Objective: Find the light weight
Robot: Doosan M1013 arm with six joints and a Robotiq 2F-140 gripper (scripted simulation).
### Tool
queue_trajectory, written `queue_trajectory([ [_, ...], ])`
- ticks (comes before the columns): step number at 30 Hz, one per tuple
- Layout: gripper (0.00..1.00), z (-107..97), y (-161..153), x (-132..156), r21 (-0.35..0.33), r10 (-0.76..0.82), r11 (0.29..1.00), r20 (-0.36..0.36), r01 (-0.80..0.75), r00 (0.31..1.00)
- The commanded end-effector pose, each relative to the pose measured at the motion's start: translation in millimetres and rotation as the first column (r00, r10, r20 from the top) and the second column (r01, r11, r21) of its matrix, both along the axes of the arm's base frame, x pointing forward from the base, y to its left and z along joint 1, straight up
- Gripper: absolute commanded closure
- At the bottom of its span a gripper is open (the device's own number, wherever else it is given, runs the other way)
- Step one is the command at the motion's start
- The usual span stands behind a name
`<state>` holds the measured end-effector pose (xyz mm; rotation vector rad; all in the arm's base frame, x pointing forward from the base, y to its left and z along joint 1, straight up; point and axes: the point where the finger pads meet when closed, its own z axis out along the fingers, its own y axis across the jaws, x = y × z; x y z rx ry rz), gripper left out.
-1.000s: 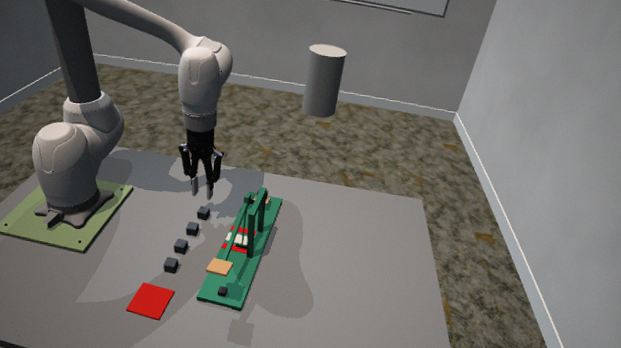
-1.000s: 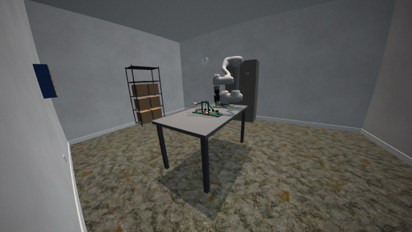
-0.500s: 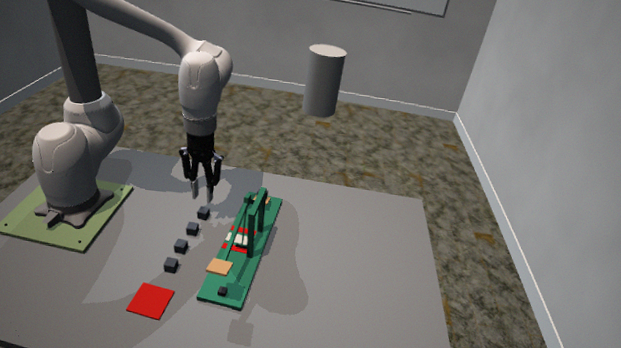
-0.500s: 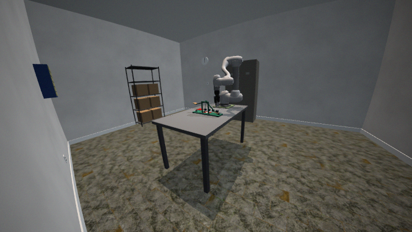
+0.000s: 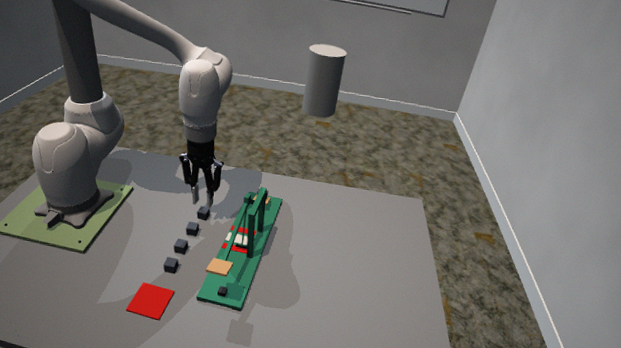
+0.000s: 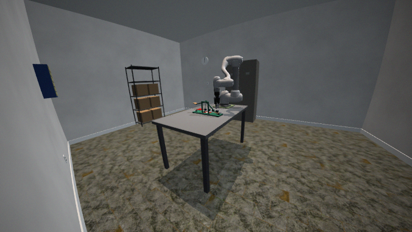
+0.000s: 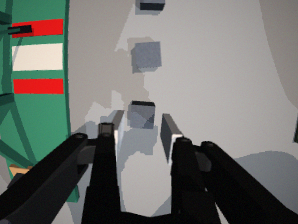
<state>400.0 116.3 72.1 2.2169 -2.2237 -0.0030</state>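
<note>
Several dark cube weights lie in a row on the grey table; the farthest weight [image 5: 203,212] [image 7: 141,113] is followed by a second [image 5: 192,228] [image 7: 147,56], a third [image 5: 180,246], and a last one [image 5: 170,264]. Another weight [image 5: 222,290] sits at the near end of the green rocker balance [image 5: 266,220] [image 6: 207,112]. The flat red dish [image 5: 149,300] lies right side up at the front of the row, with nothing on it. My gripper [image 5: 201,199] [image 7: 142,123] [image 6: 216,105] points straight down just above the farthest weight, fingers partly open, holding nothing.
The balance has a red-white-red field [image 5: 239,238] [image 7: 36,56] and a tan pan [image 5: 218,266]. The arm's base stands on a green plate [image 5: 18,225] at the left. A grey cylinder [image 5: 323,80] stands behind the table.
</note>
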Motion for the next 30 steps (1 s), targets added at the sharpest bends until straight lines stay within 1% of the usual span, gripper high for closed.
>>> queue_trajectory([
  [1,0.65,-4,0,0,0.0,0.0,1.0,0.0,0.0,1.0],
  [14,0.65,-16,0,0,0.0,0.0,1.0,0.0,0.0,1.0],
  [30,0.65,-18,0,0,0.0,0.0,1.0,0.0,0.0,1.0],
])
